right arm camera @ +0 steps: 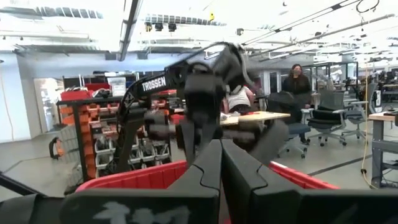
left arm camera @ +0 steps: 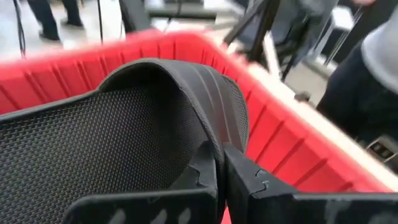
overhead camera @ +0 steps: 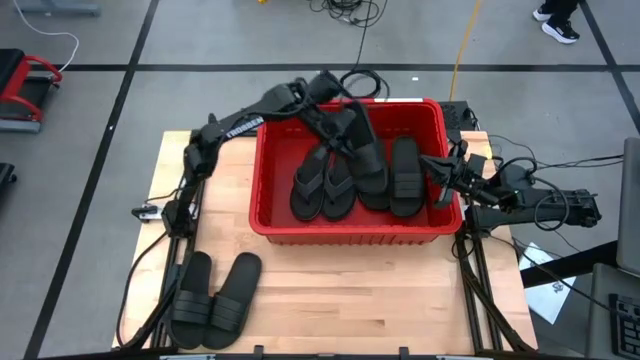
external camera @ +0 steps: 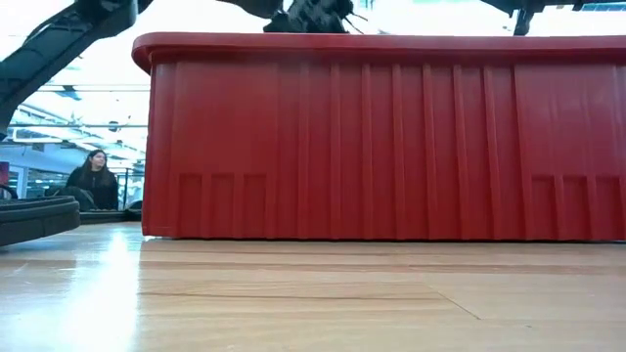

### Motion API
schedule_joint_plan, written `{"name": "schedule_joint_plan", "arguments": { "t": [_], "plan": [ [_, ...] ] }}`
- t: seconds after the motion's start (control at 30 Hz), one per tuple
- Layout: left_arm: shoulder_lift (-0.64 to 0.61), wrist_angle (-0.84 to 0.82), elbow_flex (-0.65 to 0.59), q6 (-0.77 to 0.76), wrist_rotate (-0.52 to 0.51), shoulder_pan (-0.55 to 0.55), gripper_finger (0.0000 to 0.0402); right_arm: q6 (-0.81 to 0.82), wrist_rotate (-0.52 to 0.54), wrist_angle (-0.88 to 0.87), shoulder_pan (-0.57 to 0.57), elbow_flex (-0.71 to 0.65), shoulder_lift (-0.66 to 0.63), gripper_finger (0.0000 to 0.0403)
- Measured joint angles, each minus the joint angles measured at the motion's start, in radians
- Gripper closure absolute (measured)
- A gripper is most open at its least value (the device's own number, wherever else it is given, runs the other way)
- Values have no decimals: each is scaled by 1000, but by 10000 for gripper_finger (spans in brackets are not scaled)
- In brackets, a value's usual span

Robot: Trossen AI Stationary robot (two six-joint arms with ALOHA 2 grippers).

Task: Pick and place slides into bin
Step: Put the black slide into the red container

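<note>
a: what's lying at the left of the worktop (overhead camera: 330,300)?

b: two ribbed-strap slides (overhead camera: 212,298) are sitting side by side near the front left corner, well apart from the bin (overhead camera: 345,232).

a: and the left hand (overhead camera: 345,128)?

b: it's hanging over the bin's back part, fingers (left arm camera: 249,186) pinched tight on a ribbed slide (overhead camera: 362,148) by its strap, the sole tilting down into the bin.

a: what's resting inside?

b: two thong flip-flops (overhead camera: 322,188) are lying toward the left, with two strap slides (overhead camera: 403,175) to their right.

a: the right hand (overhead camera: 438,165)?

b: it's hovering at the bin's right rim, fingers (right arm camera: 249,180) pressed together, gripping nothing.
</note>
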Motion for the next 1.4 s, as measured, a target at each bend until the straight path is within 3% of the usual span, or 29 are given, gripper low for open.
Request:
{"name": "schedule_joint_plan", "arguments": {
  "t": [0.2,0.6,1.0,1.4],
  "plan": [
    [57,-37,-1,66,-120,-19,401,0,-4,-6,0,0,0,403],
    [92,-138,0,339,-379,-36,401,8,-3,-21,0,0,0,403],
    [137,-42,-1,372,-281,-79,401,31,-1,-24,0,0,0,403],
    [205,57,-1,388,-330,-76,401,51,-1,-24,0,0,0,403]
  ]
}}
